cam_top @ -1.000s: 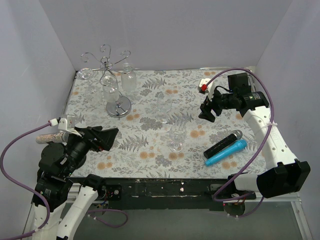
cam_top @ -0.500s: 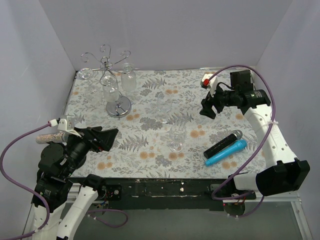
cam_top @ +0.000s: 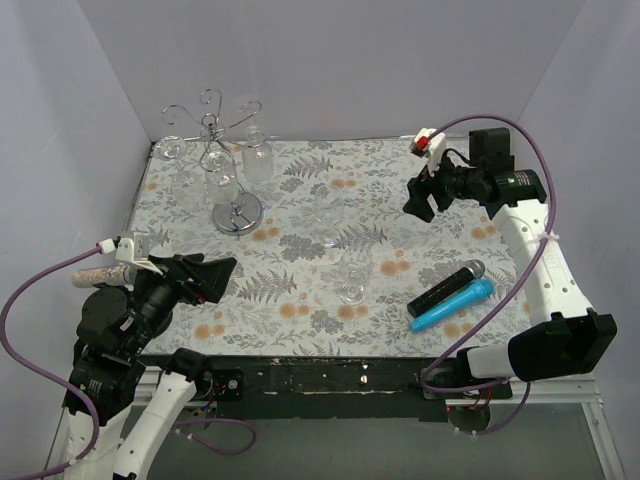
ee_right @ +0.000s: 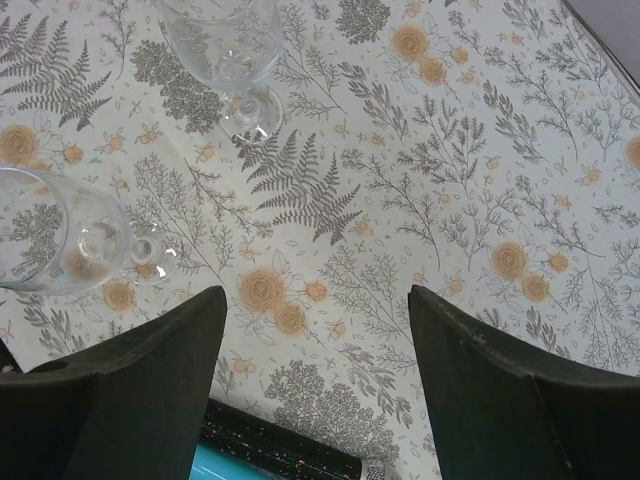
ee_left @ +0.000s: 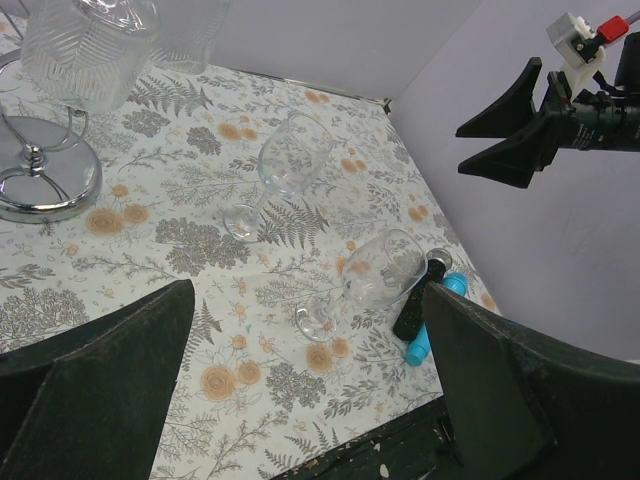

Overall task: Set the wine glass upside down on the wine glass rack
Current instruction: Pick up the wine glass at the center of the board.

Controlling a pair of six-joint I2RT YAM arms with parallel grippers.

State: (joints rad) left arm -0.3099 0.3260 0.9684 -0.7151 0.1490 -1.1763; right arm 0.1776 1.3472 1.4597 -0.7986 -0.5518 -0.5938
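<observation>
At the upper left of the top view, the wine glass rack (cam_top: 236,212) carries hung glasses (cam_top: 257,160) bowl-down, while the far wine glass (cam_top: 328,212) and near wine glass (cam_top: 352,282) stand upright and empty mid-frame, and the left gripper (cam_top: 221,280) and right gripper (cam_top: 418,209) both gape, grasping nothing.

- The rack (cam_top: 237,212) stands at the far left of the tabletop (cam_top: 310,170), with a hung glass (ee_left: 85,45) above its base.
- The far glass (cam_top: 328,212) stands upright mid-tabletop, right of the rack.
- The near glass (cam_top: 352,272) stands upright nearer and slightly right of it, apart.
- The first microphone (cam_top: 443,287) lies near right, with the second microphone (cam_top: 452,305) just beside it on its near side.
</observation>
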